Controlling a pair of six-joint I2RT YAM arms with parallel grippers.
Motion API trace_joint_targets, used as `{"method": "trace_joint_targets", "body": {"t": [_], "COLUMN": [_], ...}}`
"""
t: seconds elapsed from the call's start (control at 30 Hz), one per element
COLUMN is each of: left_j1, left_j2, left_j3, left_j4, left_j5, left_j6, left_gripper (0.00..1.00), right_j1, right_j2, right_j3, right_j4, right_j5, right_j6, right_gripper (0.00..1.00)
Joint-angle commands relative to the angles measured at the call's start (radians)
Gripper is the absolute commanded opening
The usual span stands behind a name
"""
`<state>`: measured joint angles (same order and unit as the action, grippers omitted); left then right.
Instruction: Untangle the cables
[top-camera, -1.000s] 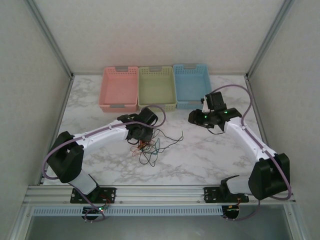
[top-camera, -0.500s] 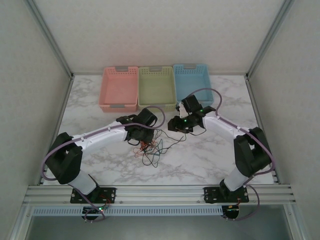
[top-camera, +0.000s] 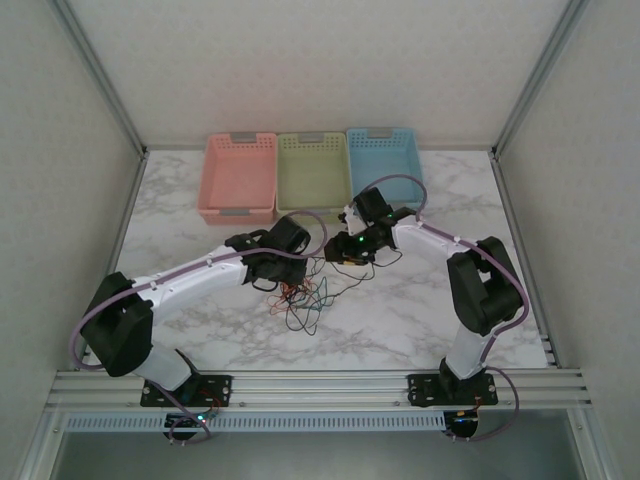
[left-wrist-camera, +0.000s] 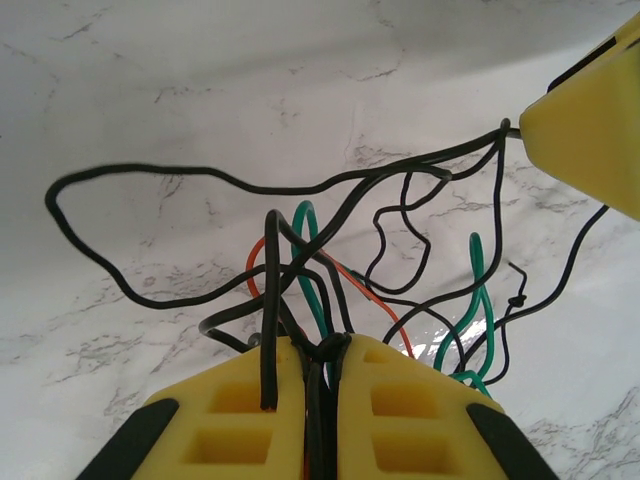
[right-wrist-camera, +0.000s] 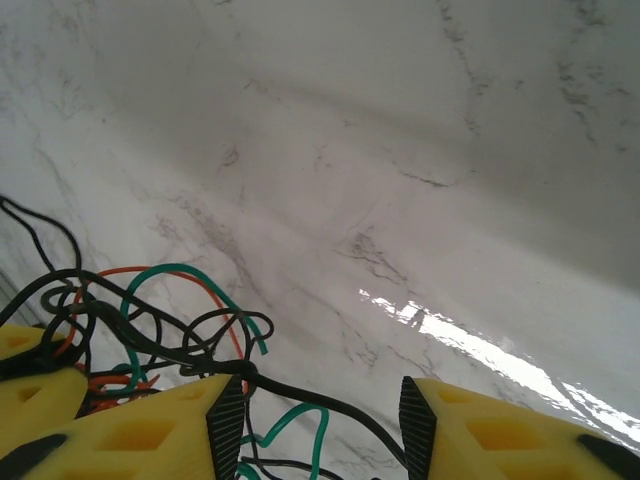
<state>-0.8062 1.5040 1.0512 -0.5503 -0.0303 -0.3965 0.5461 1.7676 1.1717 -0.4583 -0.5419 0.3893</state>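
My left tool (left-wrist-camera: 322, 350) is clamped on the cables (top-camera: 295, 293); my right tool (right-wrist-camera: 318, 405) has its fingers apart.
Black strands are pinched between my left tool's yellow fingers, and red-orange and green loops spill from them onto the marble tabletop (top-camera: 420, 310) in front of the green basket (top-camera: 314, 175). My right tool sits just beside the tangle, with one black strand crossing the gap between its fingers.

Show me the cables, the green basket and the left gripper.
cables (left-wrist-camera: 269, 290): left wrist view, upright black strand.
green basket (top-camera: 314, 175): top external view, bare floor.
left gripper (left-wrist-camera: 318, 352): left wrist view, between fingertips.
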Motion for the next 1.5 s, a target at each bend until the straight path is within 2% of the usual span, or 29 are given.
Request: {"method": "trace_joint_targets", "body": {"t": [0.0,0.53,0.67,0.77,0.87,1.03,1.1,1.3,1.47], "left_j1": [-0.002,-0.001,-0.001,-0.001,-0.001,-0.001,-0.001,-0.001,-0.001], "left_j2": [-0.029,-0.039,-0.039,-0.039,-0.042,-0.041,-0.039,-0.033,-0.025], "left_j3": [-0.01,-0.002,-0.003,-0.005,-0.008,-0.007,-0.007,-0.008,-0.005], "left_j4": [0.003,0.002,0.004,0.003,0.005,0.007,0.005,0.001,-0.004], "left_j5": [0.009,0.019,0.021,0.018,0.018,0.018,0.015,0.003,-0.009], "left_j6": [-0.011,-0.007,-0.01,-0.012,-0.015,-0.017,-0.017,-0.016,-0.017], "left_gripper": [0.0,0.0,0.0,0.0,0.0,0.0,0.0,0.0,0.0], "right_j1": [0.01,0.022,0.031,0.032,0.034,0.033,0.034,0.034,0.033], "right_j2": [-0.015,0.009,0.006,0.001,-0.005,-0.026,-0.036,-0.075,-0.106], "right_j3": [-0.021,-0.058,-0.052,-0.049,-0.05,-0.061,-0.063,-0.054,-0.036], "right_j4": [0.01,-0.028,-0.016,-0.015,-0.011,-0.004,-0.009,-0.057,-0.124], "right_j5": [-0.042,-0.019,-0.015,-0.014,-0.013,0.012,0.026,0.141,0.328], "right_j6": [-0.03,-0.095,-0.094,-0.092,-0.092,-0.092,-0.092,-0.089,-0.094], "right_gripper": [0.48,0.44,0.35,0.22,0.13,0.01,0.0,0.0,0.0]}}
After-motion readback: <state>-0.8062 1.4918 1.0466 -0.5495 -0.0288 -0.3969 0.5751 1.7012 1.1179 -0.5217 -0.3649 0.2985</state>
